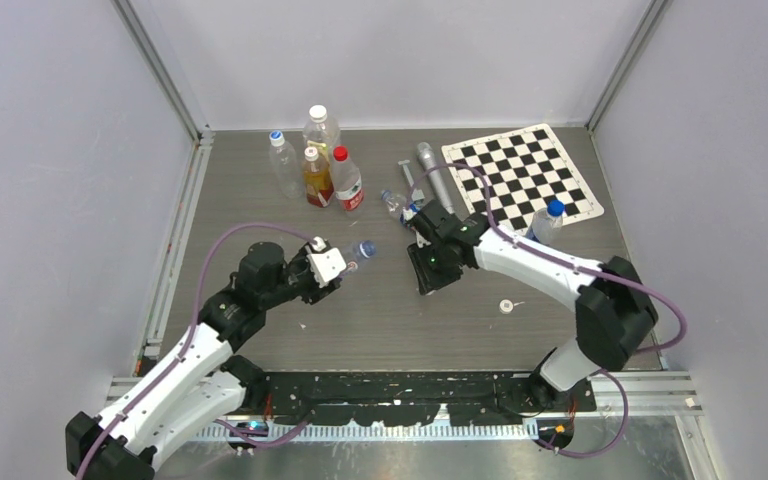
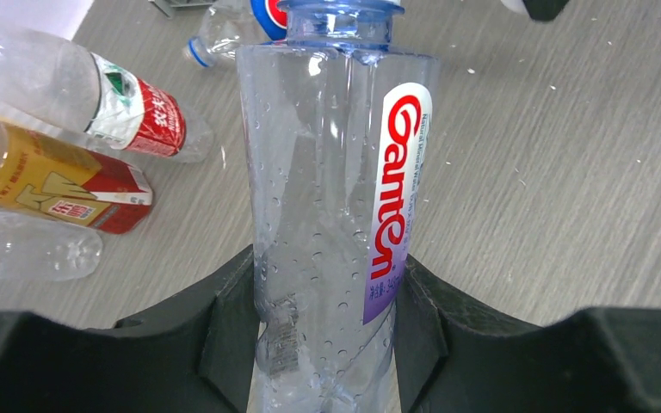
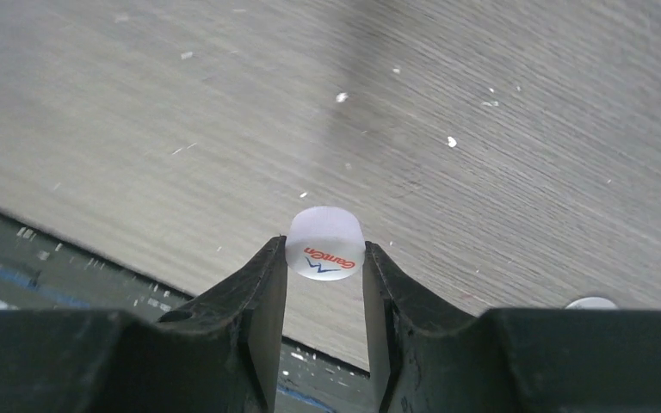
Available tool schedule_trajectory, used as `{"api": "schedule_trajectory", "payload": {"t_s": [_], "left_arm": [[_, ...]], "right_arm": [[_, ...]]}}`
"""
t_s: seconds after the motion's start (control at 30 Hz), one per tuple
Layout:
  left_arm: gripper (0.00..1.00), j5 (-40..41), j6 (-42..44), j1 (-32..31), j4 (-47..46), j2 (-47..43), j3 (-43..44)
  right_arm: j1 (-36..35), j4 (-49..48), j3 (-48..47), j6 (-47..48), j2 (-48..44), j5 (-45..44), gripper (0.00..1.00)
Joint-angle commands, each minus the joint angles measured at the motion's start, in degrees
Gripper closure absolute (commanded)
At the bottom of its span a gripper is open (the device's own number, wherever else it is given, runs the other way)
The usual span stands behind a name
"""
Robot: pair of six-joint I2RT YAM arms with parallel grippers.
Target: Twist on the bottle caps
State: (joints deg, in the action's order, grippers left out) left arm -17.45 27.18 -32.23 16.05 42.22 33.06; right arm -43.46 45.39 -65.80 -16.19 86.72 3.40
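Note:
My left gripper (image 1: 340,264) (image 2: 327,284) is shut on a clear Ganten bottle (image 2: 336,198) (image 1: 358,252), held low on its body. Its blue-tinted neck (image 2: 340,17) is open and points toward the right arm. My right gripper (image 1: 430,272) (image 3: 324,258) is shut on a white Ganten cap (image 3: 325,243), pinched by its sides above the table, a short way right of the bottle's mouth. A second white cap (image 1: 506,307) (image 3: 591,303) lies on the table. A Pepsi-style bottle (image 1: 400,207) (image 2: 224,30) lies on its side. A blue-capped bottle (image 1: 548,222) stands on the checkerboard's edge.
At the back stand a clear blue-capped bottle (image 1: 283,163), a large white-capped bottle (image 1: 321,130), an amber-liquid bottle (image 1: 316,178) and a red-capped bottle (image 1: 346,181). A grey cylinder (image 1: 435,178) lies beside the checkerboard (image 1: 530,170). Walls enclose three sides.

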Motion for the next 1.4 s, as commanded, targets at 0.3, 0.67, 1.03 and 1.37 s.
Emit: {"api": "schedule_trajectory", "payload": {"t_s": [0.3,0.67,1.03,1.37], "left_arm": [[1.00,2.45,-0.41,-0.29,-13.16,1.85,-3.42],[1.00,2.33,1.50,-0.29,-14.03,1.82,-4.50],[1.00,1.13,3.20,-0.27,-14.30,0.51,-5.53],[1.00,-0.23,4.00,-0.29,-14.13,0.01,-5.90]], "right_arm": [[-3.02,-7.94,3.47,-15.52,11.96,-11.16,0.64],[-3.03,-6.67,2.26,-8.34,11.92,-7.66,0.33],[-2.17,-6.34,2.47,11.45,8.22,-2.18,0.40],[-1.46,-6.31,2.37,25.34,9.15,2.00,0.42]]}}
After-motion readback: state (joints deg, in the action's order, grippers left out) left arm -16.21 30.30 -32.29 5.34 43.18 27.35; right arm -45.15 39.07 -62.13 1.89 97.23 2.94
